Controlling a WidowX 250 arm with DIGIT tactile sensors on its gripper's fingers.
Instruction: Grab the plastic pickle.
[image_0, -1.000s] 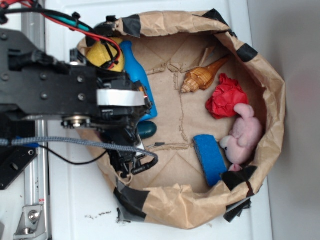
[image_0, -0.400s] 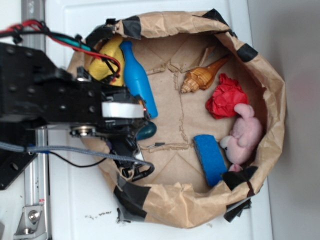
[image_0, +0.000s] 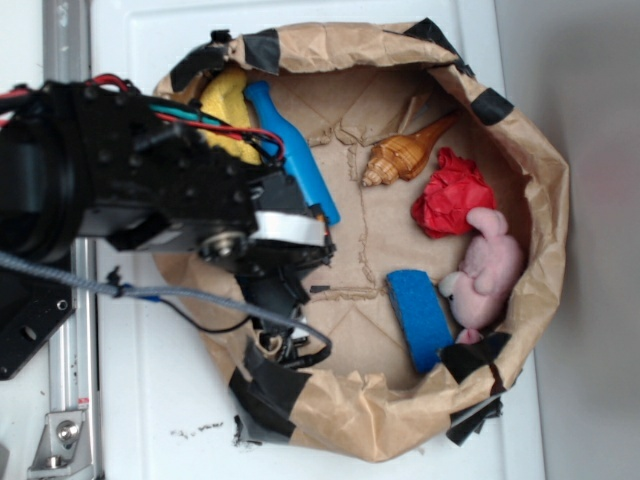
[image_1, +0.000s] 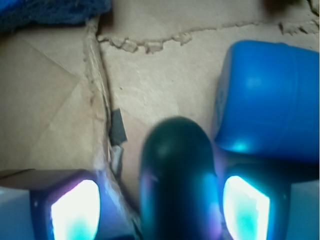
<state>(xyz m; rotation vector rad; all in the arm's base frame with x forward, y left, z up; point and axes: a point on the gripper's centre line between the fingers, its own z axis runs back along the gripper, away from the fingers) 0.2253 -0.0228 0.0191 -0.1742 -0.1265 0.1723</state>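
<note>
The plastic pickle (image_1: 177, 175), dark teal and glossy, lies on the brown paper floor and fills the lower middle of the wrist view. My gripper (image_1: 160, 210) is open and straddles it. The right finger (image_1: 247, 207) is close against the pickle's side, while a gap remains at the left finger (image_1: 75, 210). In the exterior view the black arm hides the pickle; the gripper (image_0: 290, 285) is low inside the bag at its left side.
A bright blue bottle (image_0: 295, 150) (image_1: 265, 100) lies right beside the gripper. In the paper bag (image_0: 545, 200) are also a yellow toy (image_0: 228, 105), a shell (image_0: 405, 152), a red crumpled piece (image_0: 452, 192), a pink plush (image_0: 485, 268) and a blue sponge (image_0: 420, 315).
The arm has swung right and deeper into the bag, covering the pickle that showed beside it before. The blue bottle has been pushed and now lies more slanted.
</note>
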